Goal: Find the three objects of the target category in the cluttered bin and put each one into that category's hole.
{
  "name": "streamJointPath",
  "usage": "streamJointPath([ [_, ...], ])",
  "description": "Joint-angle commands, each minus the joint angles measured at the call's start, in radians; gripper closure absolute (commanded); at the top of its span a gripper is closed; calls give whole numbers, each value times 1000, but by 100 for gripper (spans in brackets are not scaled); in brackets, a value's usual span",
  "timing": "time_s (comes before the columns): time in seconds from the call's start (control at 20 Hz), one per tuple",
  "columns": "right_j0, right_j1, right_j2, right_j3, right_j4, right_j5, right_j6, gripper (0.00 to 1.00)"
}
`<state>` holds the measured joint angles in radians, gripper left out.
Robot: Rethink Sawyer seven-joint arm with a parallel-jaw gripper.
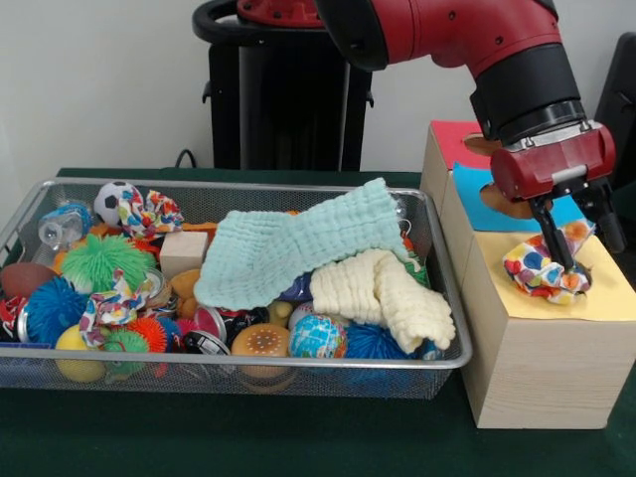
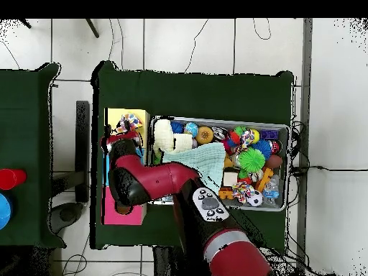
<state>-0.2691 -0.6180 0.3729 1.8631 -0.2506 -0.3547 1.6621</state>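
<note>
The wire mesh bin [image 1: 238,185] lies on the green table, full of toys; it also shows in the overhead view [image 2: 282,128]. My gripper [image 1: 588,253] is over the yellow-topped box [image 1: 621,293], right of the bin. It is open at a polka-dot cloth bundle [image 1: 537,270] that rests at the hole in that box's top. The overhead view shows that bundle [image 2: 131,120] by the gripper [image 2: 123,134]. Two more polka-dot bundles lie in the bin: one at the back left [image 1: 149,211] by a soccer ball, one at the front left [image 1: 107,303].
A mint waffle cloth [image 1: 298,248] and a cream waffle cloth [image 1: 383,293] cover the bin's middle and right. Spiky balls [image 1: 99,260], a wooden block [image 1: 184,250] and other toys fill the rest. A blue-topped box [image 1: 477,194] and a red-topped box [image 1: 452,139] stand behind the yellow one.
</note>
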Motion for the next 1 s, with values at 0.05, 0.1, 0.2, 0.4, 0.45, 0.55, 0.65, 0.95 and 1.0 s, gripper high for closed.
streamJointPath([
  [0.05, -4, -13, 3, -6, 75, 127, 192, 0],
  [0.1, -1, -16, 2, -4, 81, 131, 192, 0],
  [0.2, 2, -24, 0, 1, 94, 143, 192, 0],
  [0.4, 1, -32, 2, 10, 104, 137, 192, 0],
  [0.45, -1, -34, 5, 10, 106, 140, 191, 0],
  [0.55, -6, -39, 10, 10, 109, 137, 194, 0],
  [0.65, -10, -43, 15, 13, 112, 135, 195, 0],
  [0.95, -19, -75, 11, 25, 107, 117, 194, 0],
  [1.0, -18, -81, 9, 26, 109, 108, 199, 0],
])
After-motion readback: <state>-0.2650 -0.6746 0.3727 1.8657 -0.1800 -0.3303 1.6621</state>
